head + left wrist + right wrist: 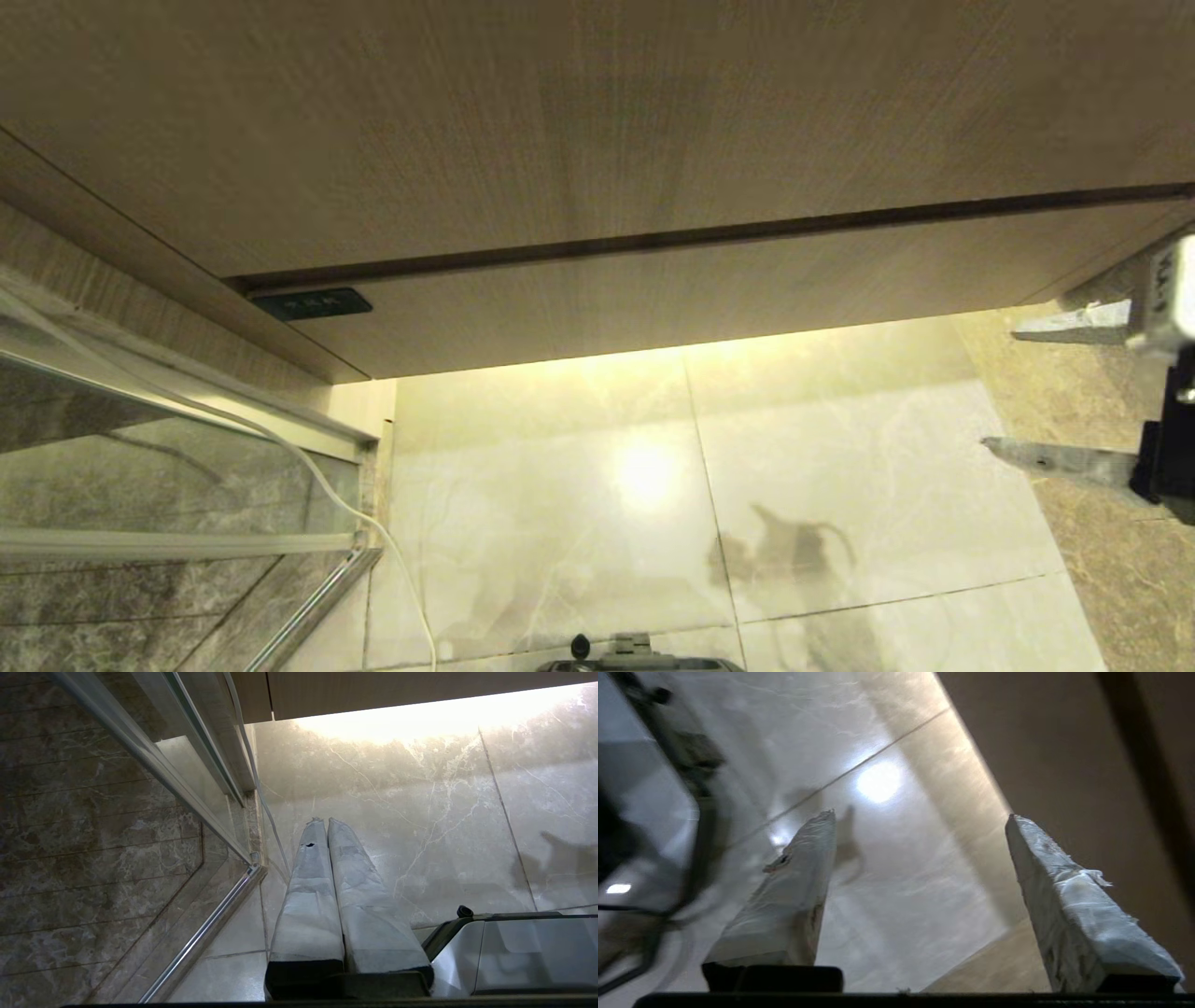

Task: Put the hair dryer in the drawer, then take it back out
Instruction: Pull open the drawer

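A pale marble tile floor shines under a strip of light. Nearest, one white cable runs across the floor beside the glass partition. The left pincer hangs above the floor with its two fingers pressed together. The right pincer is at the right side, its two fingers well apart and empty. Farther, the one drawer is closed, with one small dark label at its left corner; the writing cannot be read. The hair dryer is not visible.

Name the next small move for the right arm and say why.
Probably bring the right gripper in toward the shut light wood-grain drawer with the dark label. Its jaws stand open and empty at the right edge, apart from the drawer front, and no hair dryer shows.
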{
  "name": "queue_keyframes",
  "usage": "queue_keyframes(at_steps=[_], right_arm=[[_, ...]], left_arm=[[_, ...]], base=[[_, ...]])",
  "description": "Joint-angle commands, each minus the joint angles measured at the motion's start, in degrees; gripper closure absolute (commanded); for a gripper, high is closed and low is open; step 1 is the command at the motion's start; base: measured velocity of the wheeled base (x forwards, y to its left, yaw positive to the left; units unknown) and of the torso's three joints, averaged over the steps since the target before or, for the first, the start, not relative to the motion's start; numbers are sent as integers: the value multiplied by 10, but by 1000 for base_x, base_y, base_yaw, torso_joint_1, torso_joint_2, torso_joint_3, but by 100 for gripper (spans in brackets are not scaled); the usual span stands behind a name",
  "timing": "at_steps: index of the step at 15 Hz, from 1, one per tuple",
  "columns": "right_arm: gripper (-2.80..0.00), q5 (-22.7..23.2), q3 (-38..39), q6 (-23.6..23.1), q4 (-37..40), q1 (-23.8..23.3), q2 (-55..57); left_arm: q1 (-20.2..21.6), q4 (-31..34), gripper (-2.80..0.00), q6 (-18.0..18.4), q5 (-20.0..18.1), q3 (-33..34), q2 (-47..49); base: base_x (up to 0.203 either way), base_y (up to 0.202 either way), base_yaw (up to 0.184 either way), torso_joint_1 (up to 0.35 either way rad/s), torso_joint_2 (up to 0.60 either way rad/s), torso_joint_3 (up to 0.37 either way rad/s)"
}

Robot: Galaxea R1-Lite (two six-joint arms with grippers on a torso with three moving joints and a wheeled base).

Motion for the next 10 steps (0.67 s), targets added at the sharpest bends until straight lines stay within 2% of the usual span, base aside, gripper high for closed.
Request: queue_keyframes(at_steps=[1,2,4,6,8,10], right_arm=[[-280,7,80,-90,-176,-2,11],[-280,18,99,-115,-225,-3,23],[-280,65,107,-137,-300,-5,69],[-280,108,106,-177,-375,-25,112],[-280,158,104,-215,-424,-57,147],[-280,189,100,-247,-443,-82,168]], left_arm=[[0,0,0,0,0,0,0],[0,0,0,0,0,0,0],[0,0,0,0,0,0,0],[0,0,0,0,0,0,0],[0,0,0,0,0,0,0],[0,0,0,0,0,0,0]], base=[[0,0,0,0,0,0],[0,0,0,0,0,0],[0,0,0,0,0,0],[0,0,0,0,0,0],[0,0,0,0,0,0],[0,0,0,0,0,0]])
